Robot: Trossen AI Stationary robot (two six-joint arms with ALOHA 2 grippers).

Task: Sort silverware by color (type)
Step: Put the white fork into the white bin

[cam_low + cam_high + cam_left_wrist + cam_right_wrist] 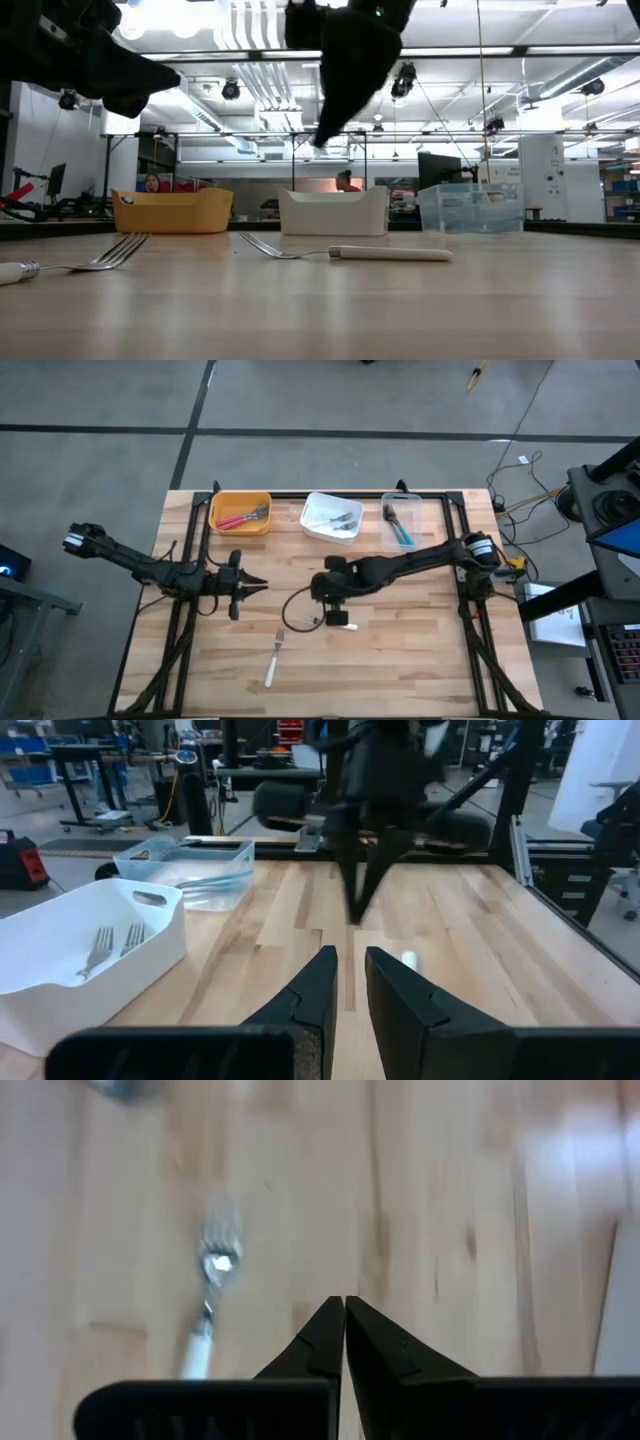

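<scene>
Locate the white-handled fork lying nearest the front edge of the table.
In the high view, the white-handled fork lies alone on the bare wood toward the front of the table, between the two arms, nearer the viewer than the right hand.

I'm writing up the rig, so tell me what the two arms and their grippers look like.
Both arms are dark, nearly black, built of jointed tubular segments. The left gripper and right gripper each end in two flat, wedge-shaped black fingers tapering to points. A white-and-silver band rings each arm's base end, and a thin black cable loops beside the right gripper.

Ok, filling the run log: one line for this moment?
right hand shut, above table | left hand idle | two white-handled metal forks unsorted
</scene>
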